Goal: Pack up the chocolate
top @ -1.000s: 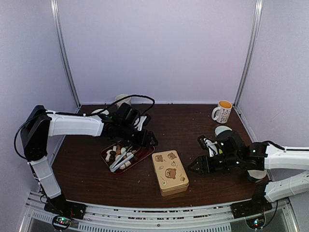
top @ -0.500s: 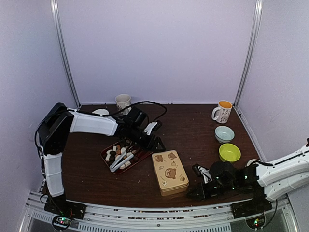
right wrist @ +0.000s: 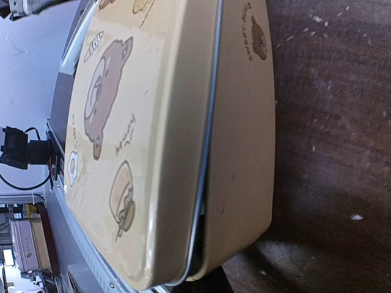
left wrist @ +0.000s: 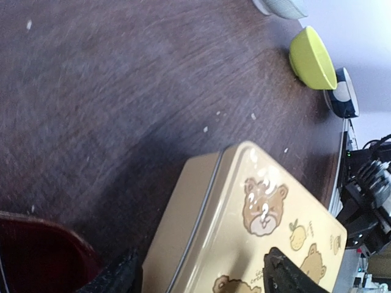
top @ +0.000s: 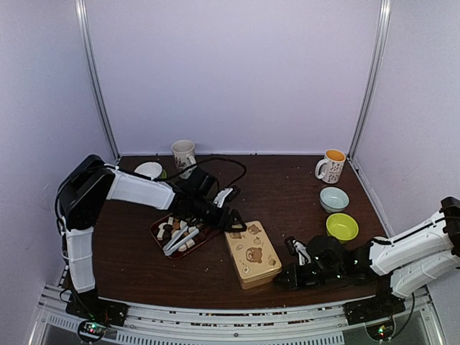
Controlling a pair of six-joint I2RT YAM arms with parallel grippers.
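Note:
The chocolate [top: 175, 228], small white and brown pieces, lies in a dark red tray [top: 208, 234] with silver tongs [top: 184, 238] across it. A cream tin [top: 253, 254] with bear drawings sits right of the tray, its lid on. My left gripper [top: 231, 218] is open at the tin's far left corner. In the left wrist view its fingertips [left wrist: 286, 278] straddle the tin [left wrist: 244, 226]. My right gripper [top: 283, 277] is shut, low at the tin's near right corner. The right wrist view shows a thin gap under the lid [right wrist: 153, 122] at that corner.
A pale bowl [top: 334, 198] and a green bowl [top: 342, 226] stand right of the tin. An orange-lined mug [top: 331, 166] is at the back right, with a cup [top: 184, 152] and a small white dish [top: 149, 169] at the back left.
My right arm dropped toward the near edge, its gripper closed and came to the tin's near right corner. My left gripper moved right from the tray to the tin's far corner.

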